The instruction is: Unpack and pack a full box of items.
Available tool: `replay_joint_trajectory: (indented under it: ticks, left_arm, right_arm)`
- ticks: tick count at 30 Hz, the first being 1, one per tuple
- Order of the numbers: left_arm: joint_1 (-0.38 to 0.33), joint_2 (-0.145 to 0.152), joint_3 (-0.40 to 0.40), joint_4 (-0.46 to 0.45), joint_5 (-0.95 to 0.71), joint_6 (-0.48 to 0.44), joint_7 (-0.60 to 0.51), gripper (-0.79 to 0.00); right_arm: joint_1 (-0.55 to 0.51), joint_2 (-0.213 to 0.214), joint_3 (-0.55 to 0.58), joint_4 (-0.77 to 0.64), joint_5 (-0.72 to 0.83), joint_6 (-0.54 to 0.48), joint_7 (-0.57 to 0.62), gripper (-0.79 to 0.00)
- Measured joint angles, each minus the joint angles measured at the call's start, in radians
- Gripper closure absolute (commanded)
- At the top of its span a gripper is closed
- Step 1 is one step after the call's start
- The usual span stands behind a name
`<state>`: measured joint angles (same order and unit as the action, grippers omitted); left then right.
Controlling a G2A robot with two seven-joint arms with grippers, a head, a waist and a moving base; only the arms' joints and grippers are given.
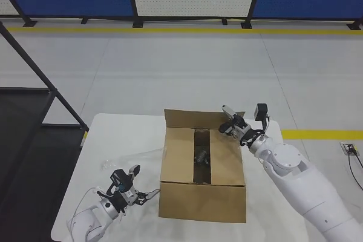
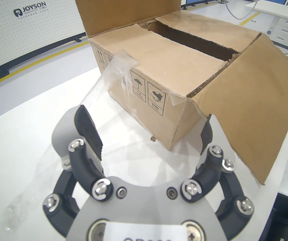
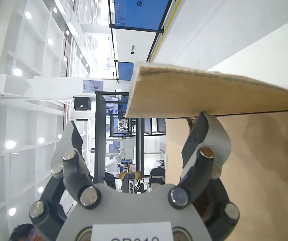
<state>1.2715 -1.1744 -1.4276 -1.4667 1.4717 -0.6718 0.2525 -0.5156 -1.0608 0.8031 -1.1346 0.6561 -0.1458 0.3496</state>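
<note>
Now unpacking: box point(image 1: 199, 181) on the worktop point(image 1: 121, 133), inner flaps point(image 2: 174, 58) nearly shut; my right hand point(image 3: 137, 124) open at its upright far flap point(image 3: 209, 94), my left hand point(image 2: 145, 116) open beside its corner; next, I judge, part those flaps

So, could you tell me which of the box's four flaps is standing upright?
The far flap, by the right gripper, stands upright. The two side flaps lie folded over the opening, and the near flap hangs outward toward the robot.

Brown cardboard box point(image 1: 202, 175), flaps partly open, mid-table
</note>
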Motion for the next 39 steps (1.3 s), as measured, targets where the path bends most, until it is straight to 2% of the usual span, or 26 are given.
replay_joint_trajectory:
  ticks: [12, 14, 18, 22, 29, 39]
  left_arm:
    - [0.000, 0.000, 0.000, 0.000, 0.000, 0.000, 0.000, -0.785]
    - [0.000, 0.000, 0.000, 0.000, 0.000, 0.000, 0.000, -0.785]
    - [0.000, 0.000, 0.000, 0.000, 0.000, 0.000, 0.000, -0.785]
    - [0.009, 0.000, 0.003, -0.009, -0.004, 0.010, -0.007, -0.785]
    - [0.031, 0.006, -0.003, -0.026, -0.011, 0.018, -0.004, -0.785]
    - [0.045, 0.013, 0.005, -0.039, 0.002, 0.003, 0.003, -0.785]
  right_arm:
    - [-0.010, -0.003, -0.004, -0.016, -0.001, 0.009, 0.002, -0.785]
    - [-0.008, -0.015, -0.012, -0.027, -0.010, 0.040, -0.044, -0.785]
    - [0.031, -0.052, -0.027, 0.000, 0.027, 0.083, -0.160, -0.785]
    - [0.098, -0.100, -0.058, 0.089, 0.045, 0.108, -0.265, -0.785]
    - [0.202, -0.183, -0.122, 0.281, 0.072, 0.144, -0.260, -0.785]
    - [0.301, -0.293, -0.198, 0.512, 0.025, 0.186, -0.246, -0.785]
